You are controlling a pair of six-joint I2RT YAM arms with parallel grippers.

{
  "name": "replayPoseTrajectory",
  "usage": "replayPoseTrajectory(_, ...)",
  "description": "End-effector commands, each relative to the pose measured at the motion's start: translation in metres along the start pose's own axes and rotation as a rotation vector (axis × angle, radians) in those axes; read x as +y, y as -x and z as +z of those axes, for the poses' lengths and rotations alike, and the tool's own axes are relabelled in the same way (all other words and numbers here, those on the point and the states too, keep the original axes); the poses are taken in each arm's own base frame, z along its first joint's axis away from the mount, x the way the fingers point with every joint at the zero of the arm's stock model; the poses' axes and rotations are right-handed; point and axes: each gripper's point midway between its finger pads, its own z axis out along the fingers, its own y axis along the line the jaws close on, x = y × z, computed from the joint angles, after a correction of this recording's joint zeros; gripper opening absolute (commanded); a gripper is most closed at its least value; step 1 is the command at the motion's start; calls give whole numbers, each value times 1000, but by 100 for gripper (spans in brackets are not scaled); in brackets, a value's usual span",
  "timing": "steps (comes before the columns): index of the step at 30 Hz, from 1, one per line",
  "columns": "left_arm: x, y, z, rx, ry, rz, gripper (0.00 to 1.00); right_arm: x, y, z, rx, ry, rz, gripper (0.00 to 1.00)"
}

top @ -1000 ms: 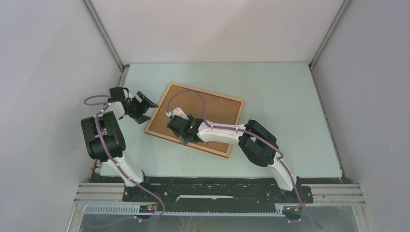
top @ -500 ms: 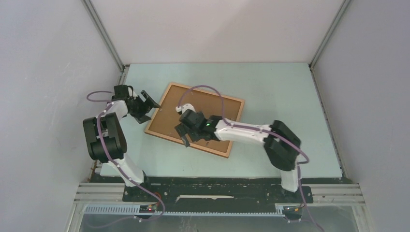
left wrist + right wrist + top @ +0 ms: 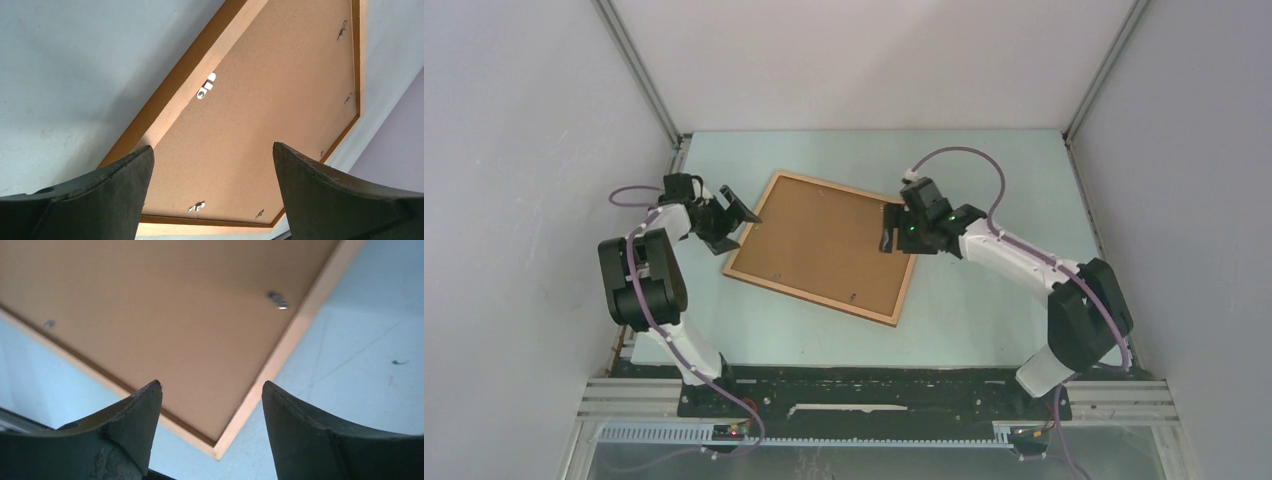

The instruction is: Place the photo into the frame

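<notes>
I see thin light-brown wooden frame (image 3: 810,296) lying back-up on counter (image 3: 1004,300). Left end effector (image 3: 739,228) and right end effector (image 3: 894,240) gape at its left and right ends.

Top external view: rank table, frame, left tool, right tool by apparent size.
1. table
2. frame
3. left tool and right tool: these look about alike, and both hang above the tabletop, nearer the camera, so I won't rank them.

The fingers of the left gripper (image 3: 212,155) stand apart with free room between them. Below the gap lies the frame (image 3: 200,65), small metal clips (image 3: 205,86) on its back. The right gripper (image 3: 210,390) gapes likewise over the frame's corner, with open table (image 3: 360,340) past its right-hand finger.
</notes>
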Motion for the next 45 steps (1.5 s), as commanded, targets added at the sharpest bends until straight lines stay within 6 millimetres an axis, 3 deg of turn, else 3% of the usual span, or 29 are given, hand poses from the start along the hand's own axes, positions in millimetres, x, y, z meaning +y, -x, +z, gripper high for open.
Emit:
replayPoseTrajectory(1,-12,5,1,-2,-21,52,98,-34,-5,13,127,30,228,80)
replayPoseTrajectory(7,-22,-2,-1,7,-55,58,98,-48,-1,40,203,19,279,79)
replayPoseTrajectory(16,-38,-3,-8,-10,-127,51,97,-106,4,76,228,-350,137,78)
replayPoseTrajectory(19,-42,-3,-11,-14,-145,49,97,-113,6,86,232,-421,96,77)
replayPoseTrajectory(23,-46,-3,-14,-21,-158,52,97,-111,7,95,235,-436,83,71)
replayPoseTrajectory(28,-48,-3,-14,-22,-170,49,97,-104,6,96,228,-421,61,73)
replayPoseTrajectory(32,-49,-3,-15,-22,-178,46,97,-103,6,88,212,-416,68,74)
replayPoseTrajectory(39,-51,-4,-16,-25,-184,47,96,-93,24,64,148,-405,37,74)
replayPoseTrajectory(45,-51,-4,-17,-27,-187,48,96,-83,19,62,151,-396,14,74)
